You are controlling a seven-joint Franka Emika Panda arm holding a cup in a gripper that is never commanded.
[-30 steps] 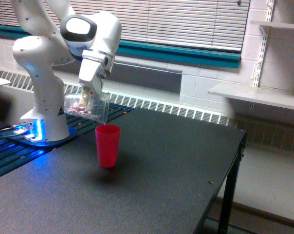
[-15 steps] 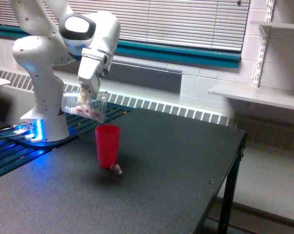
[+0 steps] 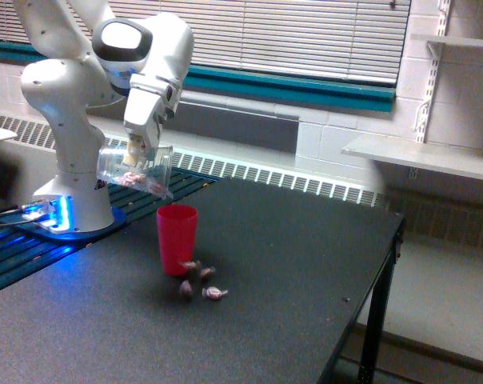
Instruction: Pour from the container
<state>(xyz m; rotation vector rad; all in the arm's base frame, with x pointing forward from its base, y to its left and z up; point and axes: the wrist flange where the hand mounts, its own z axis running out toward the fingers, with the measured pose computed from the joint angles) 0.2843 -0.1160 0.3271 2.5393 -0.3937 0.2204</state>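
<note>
In the exterior view my gripper (image 3: 134, 156) is shut on the clear container (image 3: 135, 170), which lies tipped on its side with its mouth toward the view's right. Pinkish-white wrapped candies show inside it. The container hangs above and to the left of the upright red cup (image 3: 177, 238) on the black table (image 3: 289, 272). Four wrapped candies (image 3: 200, 282) lie on the table just right of and in front of the red cup's base.
The arm's white base (image 3: 73, 192) stands at the table's far left with a blue light beside it. The table's right edge (image 3: 377, 288) drops to the floor. A radiator grille and wall shelves (image 3: 421, 156) run behind.
The container has drifted slightly left and up. Candies have fallen past the red cup: none lay on the table a second ago, one half a second ago, four now.
</note>
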